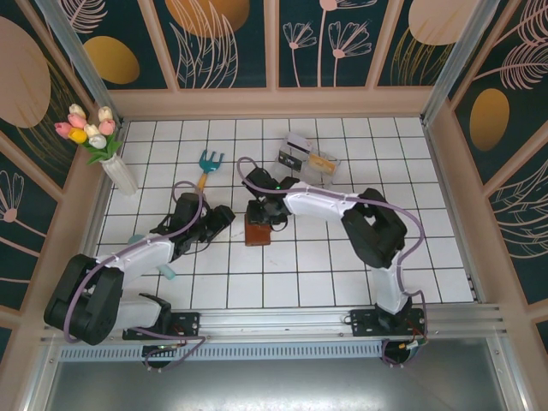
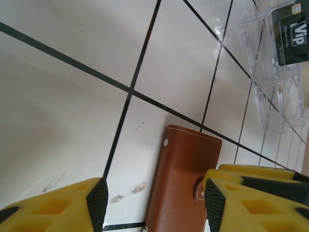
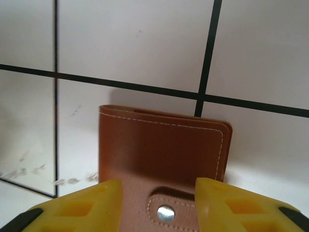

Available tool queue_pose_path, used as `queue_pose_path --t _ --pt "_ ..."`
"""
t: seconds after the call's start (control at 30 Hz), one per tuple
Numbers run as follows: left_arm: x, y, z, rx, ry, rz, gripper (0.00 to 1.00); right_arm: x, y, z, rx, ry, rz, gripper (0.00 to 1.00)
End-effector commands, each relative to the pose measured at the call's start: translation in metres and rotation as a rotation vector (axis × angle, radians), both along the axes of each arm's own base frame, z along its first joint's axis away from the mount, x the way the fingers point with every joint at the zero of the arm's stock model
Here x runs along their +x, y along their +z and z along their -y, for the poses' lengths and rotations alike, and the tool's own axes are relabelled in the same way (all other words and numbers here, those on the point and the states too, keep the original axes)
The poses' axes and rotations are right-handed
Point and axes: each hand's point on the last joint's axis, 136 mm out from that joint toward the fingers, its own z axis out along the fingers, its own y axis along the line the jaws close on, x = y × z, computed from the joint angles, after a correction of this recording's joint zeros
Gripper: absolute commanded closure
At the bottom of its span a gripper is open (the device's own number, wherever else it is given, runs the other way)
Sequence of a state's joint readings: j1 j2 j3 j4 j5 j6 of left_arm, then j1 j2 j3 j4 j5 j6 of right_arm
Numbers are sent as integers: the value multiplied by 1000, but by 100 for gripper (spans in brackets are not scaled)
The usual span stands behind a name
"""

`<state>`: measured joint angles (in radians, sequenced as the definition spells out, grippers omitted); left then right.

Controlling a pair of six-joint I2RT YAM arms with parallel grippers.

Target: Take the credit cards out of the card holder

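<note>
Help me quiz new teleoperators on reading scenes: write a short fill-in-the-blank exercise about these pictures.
1. The brown card holder lies ___ on the tiles, with none of its pockets showing.
2. The dark card inside the clear plastic box is printed with the word ___.
3. The white vase holds a bunch of ___.
Missing words: closed; Vip; tulips.

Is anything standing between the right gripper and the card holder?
Nothing visible does. The right gripper is right at the closed card holder, its fingers apart on either side of the snap strap.
</note>
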<state>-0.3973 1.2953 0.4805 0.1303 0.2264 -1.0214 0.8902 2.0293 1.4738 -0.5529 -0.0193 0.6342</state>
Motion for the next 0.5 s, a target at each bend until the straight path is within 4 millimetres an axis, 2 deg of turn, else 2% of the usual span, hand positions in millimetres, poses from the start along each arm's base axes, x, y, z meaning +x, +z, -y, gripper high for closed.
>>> queue_pose_path --t 0.0,0.17,0.3,0.47 --pt "1 -2 -6 56 -17 6 45 2 -4 15 -127 -8 14 54" --pt "2 -8 -3 65 -39 -4 48 -7 -9 12 -149 40 -1 49" --pt "4 -9 -5 99 -50 -5 51 -12 -17 15 -198 68 -14 49" --pt "3 -5 5 65 -104 1 59 -19 -22 18 -218 79 -28 49"
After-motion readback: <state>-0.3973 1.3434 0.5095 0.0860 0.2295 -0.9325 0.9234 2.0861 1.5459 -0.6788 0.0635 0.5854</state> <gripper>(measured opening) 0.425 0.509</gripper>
